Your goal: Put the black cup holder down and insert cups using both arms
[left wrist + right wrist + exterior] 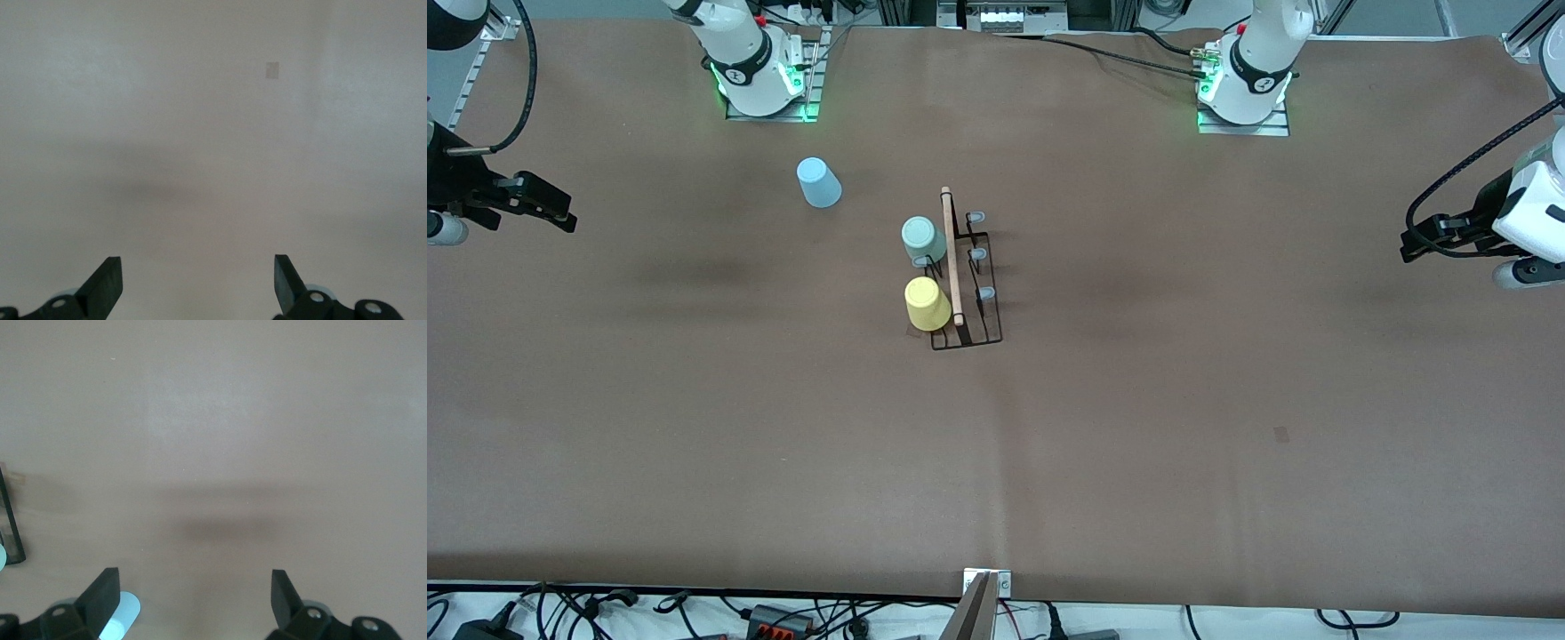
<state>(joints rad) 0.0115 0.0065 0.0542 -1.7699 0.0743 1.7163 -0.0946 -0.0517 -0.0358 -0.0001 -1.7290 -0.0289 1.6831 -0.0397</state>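
**A robotics laboratory bench**

A robotics lab is indicated. A wide worktop [1227,400] is covered with plain brown sheeting. Two white robot arms are bolted to metal base plates, the right arm's base [760,80] and the left arm's base [1245,98], both lit green. Aluminium framing [996,13] is seen along the edge by the bases. Loose cables and power adapters [774,618] are strewn along the edge nearest the front camera.
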